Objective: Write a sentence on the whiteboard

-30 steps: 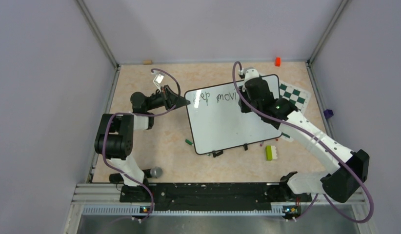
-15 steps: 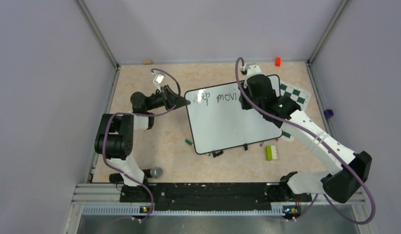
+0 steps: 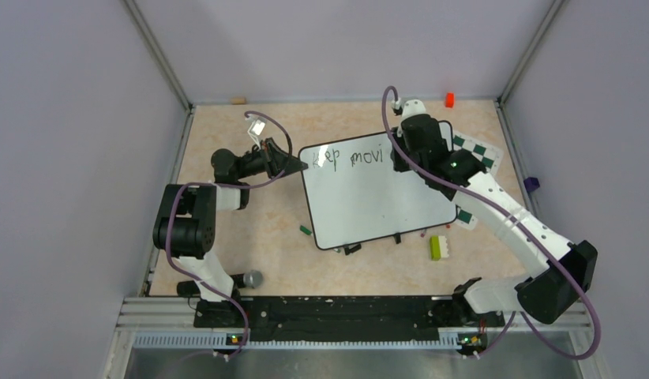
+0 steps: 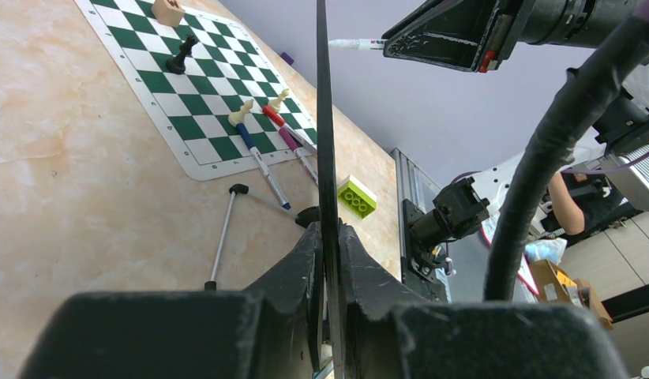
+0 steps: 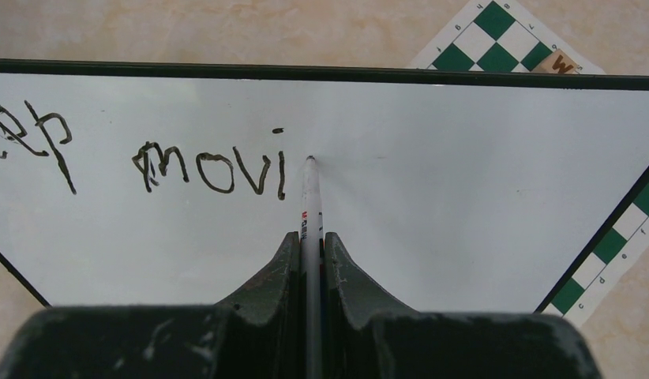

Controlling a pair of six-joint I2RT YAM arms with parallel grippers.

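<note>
The whiteboard (image 3: 377, 201) stands tilted in mid-table. My left gripper (image 3: 301, 164) is shut on its left rim, which the left wrist view shows as a thin black edge (image 4: 323, 118) pinched between the fingertips of the left gripper (image 4: 329, 233). The sentence (image 3: 349, 158) reads "Keep movi" along the top. In the right wrist view my right gripper (image 5: 311, 241) is shut on a white marker (image 5: 309, 197). The marker's tip rests on the board just right of the "i" of the sentence (image 5: 211, 167). The right gripper (image 3: 400, 158) hides the board's top right part.
A green-and-white chess mat (image 3: 475, 154) lies behind the board's right side, with chess pieces and loose markers (image 4: 262, 162) on it. A lime brick (image 3: 436, 247) lies near the board's front corner, a red block (image 3: 449, 99) at the back wall, and a small green piece (image 3: 305, 230) front left.
My right gripper has shifted a little toward the back wall with the marker. The left gripper and the board have stayed put.
</note>
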